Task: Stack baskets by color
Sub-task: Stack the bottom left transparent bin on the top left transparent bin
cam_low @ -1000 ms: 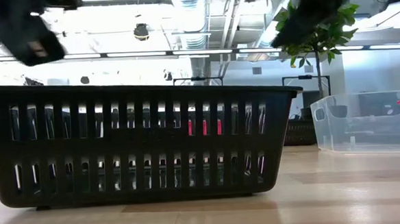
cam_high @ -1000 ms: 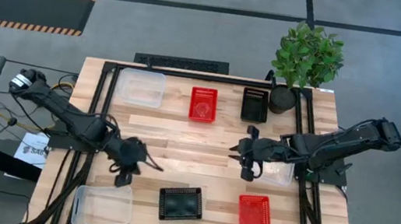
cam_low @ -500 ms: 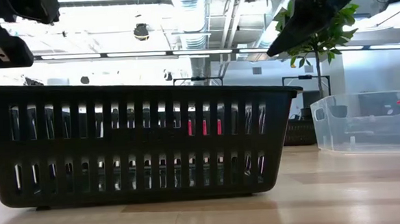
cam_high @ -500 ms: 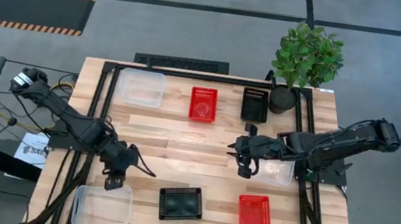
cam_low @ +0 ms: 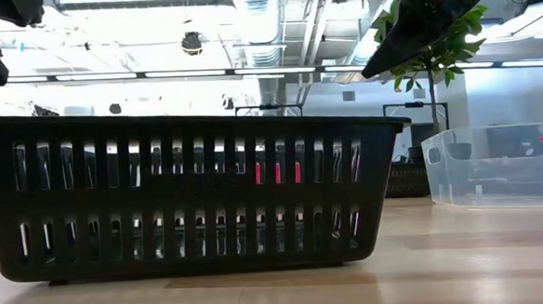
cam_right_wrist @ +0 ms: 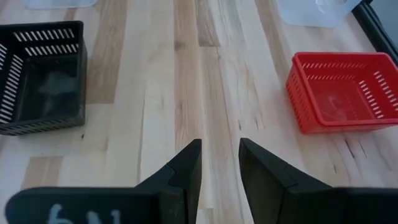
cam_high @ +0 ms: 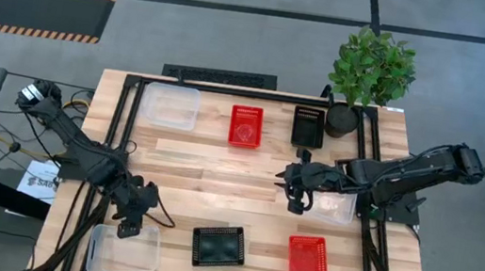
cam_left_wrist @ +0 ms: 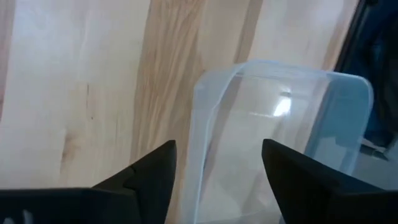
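My left gripper [cam_high: 129, 222] hangs open over the far edge of the clear basket [cam_high: 124, 250] at the table's near left corner. In the left wrist view its fingers [cam_left_wrist: 152, 177] stand on either side of that basket's wall [cam_left_wrist: 205, 112]; no touch shows. My right gripper [cam_high: 295, 198] hovers over bare wood mid-table, slightly open and holding nothing [cam_right_wrist: 219, 168]. A second clear basket [cam_high: 339, 207] rests on the table beside it, partly under the right arm. A black basket [cam_high: 218, 245] and a red basket [cam_high: 308, 262] sit on the table near the front edge.
Along the far edge stand another clear basket [cam_high: 171, 105], a red basket [cam_high: 245, 124], a black basket [cam_high: 308, 126] and a potted plant [cam_high: 368, 72]. Bare wood lies across the table's middle [cam_high: 227, 176]. In the low view the near black basket [cam_low: 190, 193] stands across most of the foreground.
My left gripper has gone toward the table's near left corner and now hangs over the clear basket's far edge. The right gripper and all the baskets have kept still.
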Robot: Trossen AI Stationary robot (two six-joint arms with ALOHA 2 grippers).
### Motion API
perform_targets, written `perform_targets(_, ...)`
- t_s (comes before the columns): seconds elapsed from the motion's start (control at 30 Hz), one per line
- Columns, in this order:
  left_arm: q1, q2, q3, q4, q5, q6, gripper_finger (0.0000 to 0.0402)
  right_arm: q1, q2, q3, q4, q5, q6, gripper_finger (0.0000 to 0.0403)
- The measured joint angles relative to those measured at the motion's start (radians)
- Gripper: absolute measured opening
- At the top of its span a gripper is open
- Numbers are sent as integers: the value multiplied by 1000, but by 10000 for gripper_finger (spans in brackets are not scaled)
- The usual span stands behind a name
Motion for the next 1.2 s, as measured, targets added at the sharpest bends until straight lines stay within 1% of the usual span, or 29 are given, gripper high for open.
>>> perform_targets(0.13, -33, 59, 0, 7, 4, -29, 226, 0, 0, 0, 0, 0, -2, 127)
perform_targets(0.33, -45, 216, 0, 60, 0, 16, 225, 0, 0, 0, 0, 0, -2, 127)
perform_targets(0.4, -44, 273, 0, 86, 13, 19, 225, 0, 0, 0, 0, 0, -2, 127)
perform_targets(0.6, -47, 414, 0, 116, 55, 117, 224, 0, 0, 0, 0, 0, -10, 127)
perform_targets(0.7, -46, 445, 3, 112, 61, 181, 224, 0, 0, 0, 0, 0, -17, 127)
perform_targets(0.8, -47, 443, 3, 109, 59, 240, 223, 0, 0, 0, 0, 0, -17, 127)
perform_targets(0.87, -47, 433, 0, 107, 50, 277, 215, 0, 0, 0, 0, 0, -18, 127)
perform_targets(0.93, -47, 426, 0, 110, 32, 306, 194, 0, 0, 0, 0, 0, -18, 127)
perform_targets(1.03, -43, 421, 0, 100, 28, 332, 142, 0, 0, 0, 1, 0, -20, 127)
perform_targets(1.13, -26, 421, 0, 100, 73, 348, 74, 0, 0, 0, 3, 0, -20, 127)
perform_targets(1.2, -7, 421, 0, 100, 125, 361, 26, 0, 0, 0, 3, 0, -20, 127)
